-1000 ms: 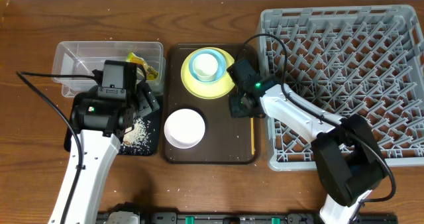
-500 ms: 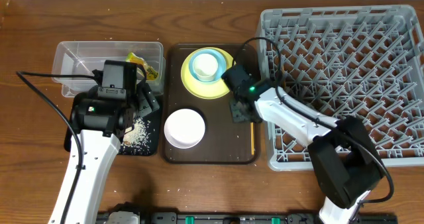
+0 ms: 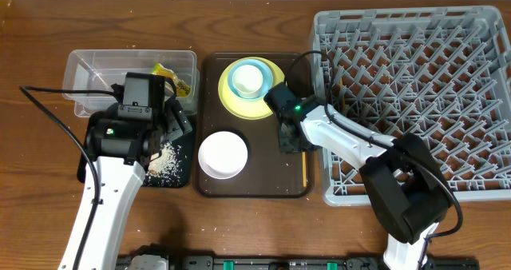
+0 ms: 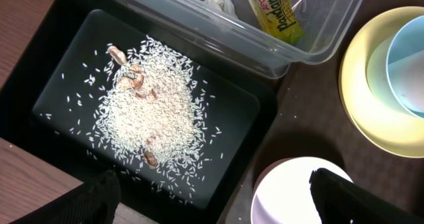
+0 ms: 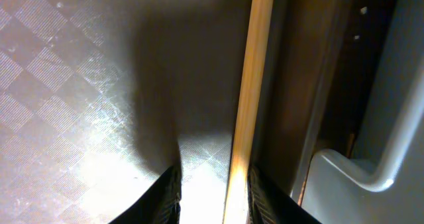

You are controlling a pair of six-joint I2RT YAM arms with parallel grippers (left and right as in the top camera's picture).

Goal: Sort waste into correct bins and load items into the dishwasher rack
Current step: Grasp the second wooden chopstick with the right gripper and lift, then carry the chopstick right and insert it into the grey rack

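Right wrist: chopstick (image 5: 246,85) between parted jaws on brown tray (image 5: 66,85); overhead hides jaws.

Two bowls — a light blue bowl (image 3: 234,85) and a white bowl (image 3: 222,153) — one yellow plate (image 3: 230,102), one cup (image 3: 248,78). One wrapper (image 3: 177,80), one visible chopstick (image 3: 304,168). One rack (image 3: 415,62), one clear tub (image 3: 80,59), one black tray (image 3: 182,163), one brown tray (image 3: 259,182).

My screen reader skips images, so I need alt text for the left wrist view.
A pile of white rice lies in a glossy black tray. Behind it a clear tub holds a snack wrapper; the open left gripper frames the bottom edge.
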